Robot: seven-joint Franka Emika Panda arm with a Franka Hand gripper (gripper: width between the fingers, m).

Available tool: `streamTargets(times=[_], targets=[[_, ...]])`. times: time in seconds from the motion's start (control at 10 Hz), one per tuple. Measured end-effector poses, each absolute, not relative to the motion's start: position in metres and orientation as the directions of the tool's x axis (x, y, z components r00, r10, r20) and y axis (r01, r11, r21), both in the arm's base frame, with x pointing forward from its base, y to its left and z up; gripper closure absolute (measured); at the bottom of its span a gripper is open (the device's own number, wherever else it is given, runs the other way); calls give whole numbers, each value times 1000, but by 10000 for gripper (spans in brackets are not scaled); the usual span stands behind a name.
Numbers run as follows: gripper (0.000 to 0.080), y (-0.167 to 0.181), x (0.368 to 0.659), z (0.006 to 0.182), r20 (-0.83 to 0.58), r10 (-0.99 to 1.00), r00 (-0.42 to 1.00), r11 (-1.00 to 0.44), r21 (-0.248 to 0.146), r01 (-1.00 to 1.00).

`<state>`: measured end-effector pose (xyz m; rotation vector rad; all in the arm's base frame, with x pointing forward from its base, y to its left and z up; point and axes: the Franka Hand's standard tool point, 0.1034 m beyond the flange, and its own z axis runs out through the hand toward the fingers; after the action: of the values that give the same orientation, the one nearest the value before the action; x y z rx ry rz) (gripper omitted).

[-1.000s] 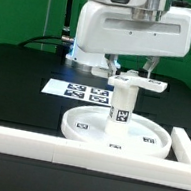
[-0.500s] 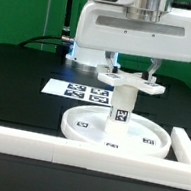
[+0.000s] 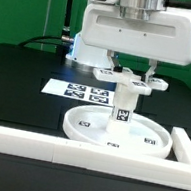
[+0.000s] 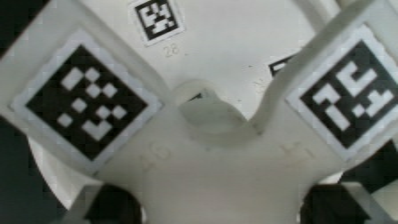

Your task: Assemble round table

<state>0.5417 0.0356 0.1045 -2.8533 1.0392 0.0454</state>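
Since a second ago the gripper (image 3: 133, 76) has turned in place, jaws pinching the cross-shaped base (image 3: 132, 80) atop the leg (image 3: 123, 105) standing in the round disc (image 3: 117, 133) — seating step, judged — next likely turning it home.

The scene is evenly and brightly lit from above. The white gripper (image 3: 136, 66) housing is rendered close to overexposed, with little surface detail kept. A soft shadow is cast inside the round disc (image 3: 118, 130) below the gripper, around the leg (image 3: 123, 105). The black table (image 3: 26, 76) beside it is seen matte, without glare. The exterior view is coarse and slightly soft. In the wrist view the base (image 4: 205, 140) is shown blurred, its tags smeared at the edges
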Motion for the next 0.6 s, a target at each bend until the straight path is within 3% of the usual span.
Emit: streamTargets(times=[0.6], targets=[[356,39,543,104,-95,-871,481,-477,-69,-876]])
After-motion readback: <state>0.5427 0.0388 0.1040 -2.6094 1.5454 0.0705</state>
